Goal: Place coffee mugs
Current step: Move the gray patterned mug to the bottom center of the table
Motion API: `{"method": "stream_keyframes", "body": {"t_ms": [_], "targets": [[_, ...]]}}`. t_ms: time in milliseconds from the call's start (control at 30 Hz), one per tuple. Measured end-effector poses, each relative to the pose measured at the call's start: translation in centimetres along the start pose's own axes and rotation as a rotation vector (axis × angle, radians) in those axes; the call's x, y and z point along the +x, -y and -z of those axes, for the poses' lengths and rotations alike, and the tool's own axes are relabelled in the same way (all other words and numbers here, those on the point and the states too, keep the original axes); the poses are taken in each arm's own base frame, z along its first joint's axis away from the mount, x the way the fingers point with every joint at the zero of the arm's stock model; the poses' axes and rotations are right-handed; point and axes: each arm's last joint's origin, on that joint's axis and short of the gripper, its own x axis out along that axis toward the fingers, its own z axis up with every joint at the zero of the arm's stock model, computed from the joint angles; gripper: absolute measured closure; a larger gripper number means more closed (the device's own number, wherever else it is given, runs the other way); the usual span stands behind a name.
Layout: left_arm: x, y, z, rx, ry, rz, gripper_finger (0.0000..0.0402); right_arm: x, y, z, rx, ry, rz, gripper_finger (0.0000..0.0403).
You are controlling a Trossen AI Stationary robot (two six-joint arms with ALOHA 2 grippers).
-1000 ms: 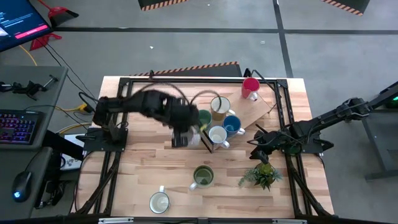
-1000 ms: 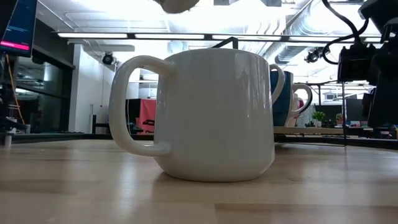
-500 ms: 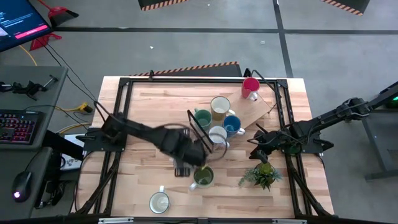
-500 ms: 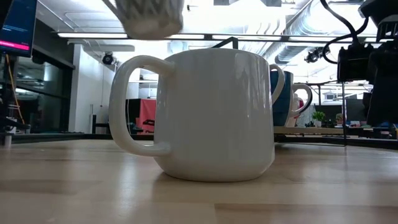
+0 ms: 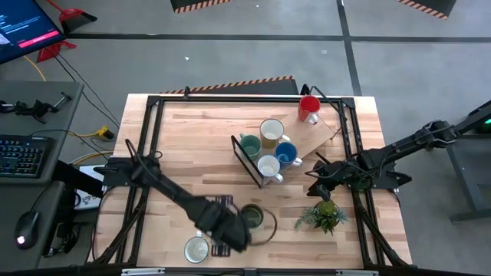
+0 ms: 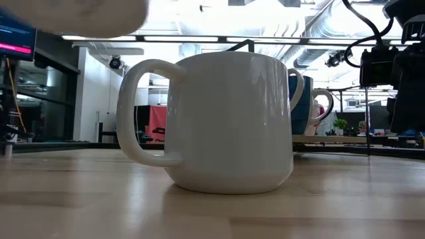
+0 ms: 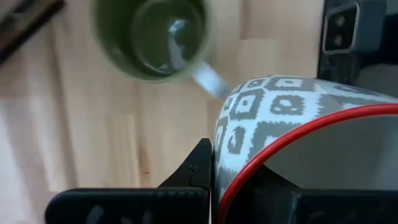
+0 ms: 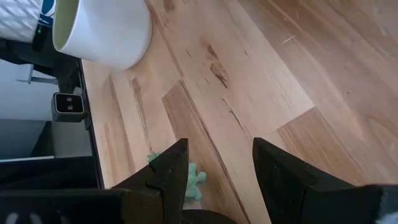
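My left gripper hovers near the table's near edge, between the olive green mug and a white mug. It is shut on a white-and-grey patterned mug with a red rim. That mug shows blurred at the top of the low view. The olive mug stands on the table beyond it. Teal, cream-yellow, blue, white and red mugs stand on a wooden board. My right gripper waits open at the right, above bare wood. My left gripper holds the patterned mug by its wall at the red rim. One finger lies on the outside and the other sits inside the mug. The fingers come from above, pointing down. The mug is lifted clear of the table.
A small green potted plant stands near my right gripper. A dark wire rack stands at the board's left end. A black frame runs around the table. Bare wood lies on the table's left half.
My left gripper has travelled from beside the mug group on the board toward the table's near edge, carrying the patterned mug. It now hangs between the olive mug and the near white mug. In the low view the carried mug has come closer to the camera.
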Motion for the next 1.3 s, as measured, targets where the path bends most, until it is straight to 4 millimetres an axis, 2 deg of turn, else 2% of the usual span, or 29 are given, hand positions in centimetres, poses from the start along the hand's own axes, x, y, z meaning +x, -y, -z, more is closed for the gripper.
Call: {"method": "stream_keyframes", "body": {"t_ms": [233,500,700,967,1300], "targets": [[1.7,3.0,-0.1,0.030,0.049,0.067,0.0394,0.0,0.0,0.0,0.010,0.000,-0.001,0.0242],[5.6,3.9,-1.1,0.070,0.013,0.059,0.0394,0.0,-0.1,-0.1,0.028,0.007,-0.011,0.0242],[6.0,3.4,-2.3,0.093,0.066,0.094,0.0394,0.0,-0.1,-0.1,0.027,0.006,-0.013,0.0242],[6.6,0.7,-4.1,0.109,0.095,0.081,0.0394,0.0,-0.1,-0.1,0.035,0.005,-0.013,0.0242],[7.0,0.0,-5.4,0.152,0.153,0.108,0.0394,0.0,-0.1,-0.1,0.025,0.009,-0.009,0.0242]]}}
